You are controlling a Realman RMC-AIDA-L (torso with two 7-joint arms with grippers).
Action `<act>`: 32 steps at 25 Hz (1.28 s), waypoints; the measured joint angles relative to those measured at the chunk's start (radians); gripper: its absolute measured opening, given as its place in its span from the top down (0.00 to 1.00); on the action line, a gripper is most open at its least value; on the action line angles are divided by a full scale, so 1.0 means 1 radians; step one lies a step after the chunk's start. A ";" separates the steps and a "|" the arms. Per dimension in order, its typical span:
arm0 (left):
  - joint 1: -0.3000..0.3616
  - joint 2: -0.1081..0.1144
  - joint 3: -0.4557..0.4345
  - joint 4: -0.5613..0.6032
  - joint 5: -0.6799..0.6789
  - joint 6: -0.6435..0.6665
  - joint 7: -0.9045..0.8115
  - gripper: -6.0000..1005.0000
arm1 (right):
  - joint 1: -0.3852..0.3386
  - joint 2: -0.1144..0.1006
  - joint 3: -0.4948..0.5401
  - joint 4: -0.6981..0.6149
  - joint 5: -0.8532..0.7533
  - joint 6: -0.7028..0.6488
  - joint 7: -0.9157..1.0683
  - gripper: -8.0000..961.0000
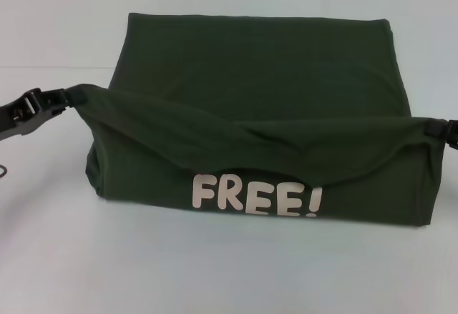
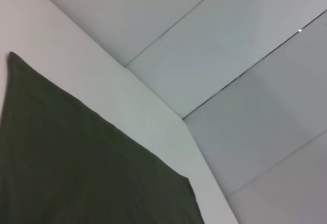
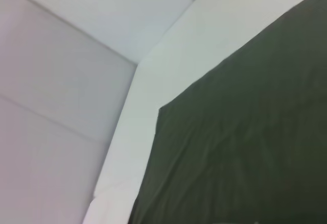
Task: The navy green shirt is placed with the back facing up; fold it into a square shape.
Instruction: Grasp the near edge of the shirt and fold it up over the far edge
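Note:
The navy green shirt (image 1: 257, 64) lies on the white table (image 1: 215, 271), its far part flat. Its near part is lifted and turned over, showing pale "FREE!" lettering (image 1: 256, 196) facing me. My left gripper (image 1: 74, 96) is shut on the raised edge's left corner. My right gripper (image 1: 432, 129) is shut on its right corner. The edge sags between them. Dark green cloth of the shirt (image 2: 76, 168) fills part of the left wrist view, and the same shirt (image 3: 245, 147) shows in the right wrist view. Neither wrist view shows any fingers.
White table surface (image 1: 50, 35) surrounds the shirt on every side. Both wrist views show the table's edge (image 2: 168, 127) (image 3: 127, 127) with pale panels (image 2: 245, 55) (image 3: 61, 81) beyond it.

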 joint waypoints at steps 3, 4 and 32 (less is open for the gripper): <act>0.000 -0.009 -0.001 -0.022 -0.021 -0.026 0.030 0.96 | 0.005 0.016 -0.002 0.000 0.003 0.053 -0.012 0.90; 0.003 -0.012 -0.001 -0.028 -0.034 -0.029 0.042 0.96 | 0.005 0.016 -0.002 0.000 0.003 0.053 -0.012 0.90; 0.007 -0.096 0.005 -0.065 -0.207 -0.167 0.175 0.96 | -0.029 0.094 0.004 0.041 0.248 0.153 -0.191 0.87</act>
